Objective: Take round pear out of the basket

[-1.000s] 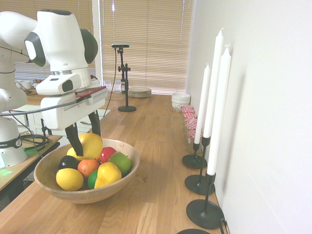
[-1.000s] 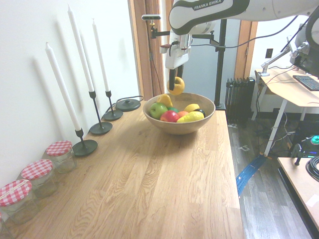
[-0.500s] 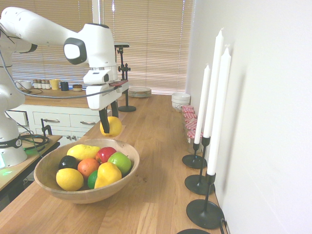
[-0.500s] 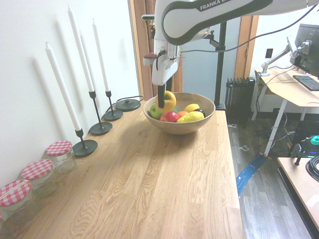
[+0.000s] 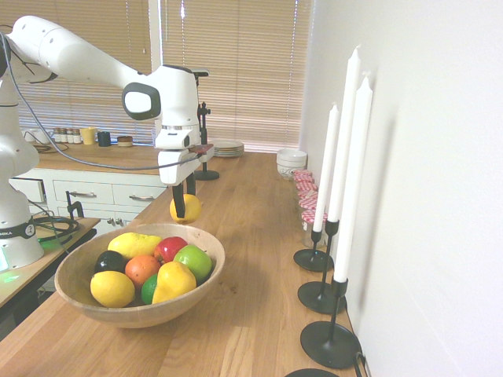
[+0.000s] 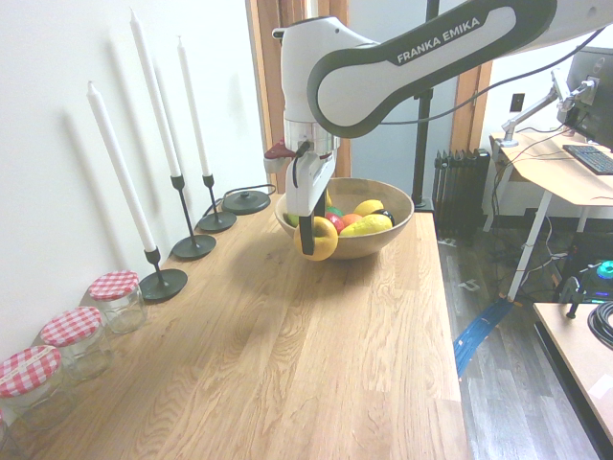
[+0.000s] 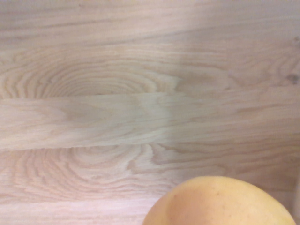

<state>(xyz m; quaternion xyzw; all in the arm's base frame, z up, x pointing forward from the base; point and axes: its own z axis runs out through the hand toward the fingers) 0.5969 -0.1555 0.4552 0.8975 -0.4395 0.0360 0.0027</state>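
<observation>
The wooden counter (image 5: 251,259) carries all items listed below; the landmark is the wide wooden bowl (image 5: 141,316), which stands upright on it. Three white candles (image 5: 354,181) stand upright in black candle holders (image 5: 330,343), beyond the bowl as seen from the robot arm. A stack of plates (image 5: 228,148) and a stack of white bowls (image 5: 291,162) are located well apart from the bowl. Glass jars with red-and-white checked lids (image 6: 73,337) stand in a row, also well apart from the bowl. The hand (image 5: 185,203) is positioned outside the bowl, near its rim, with its fingers closed on the round pear (image 5: 187,208). The round pear is clear of the bowl and is suspended above the counter. Inside the bowl are a tapered yellow pear (image 5: 174,283), a green apple (image 5: 194,263), a yellow lemon (image 5: 112,289), an orange (image 5: 141,269) and a red apple (image 5: 168,249).
</observation>
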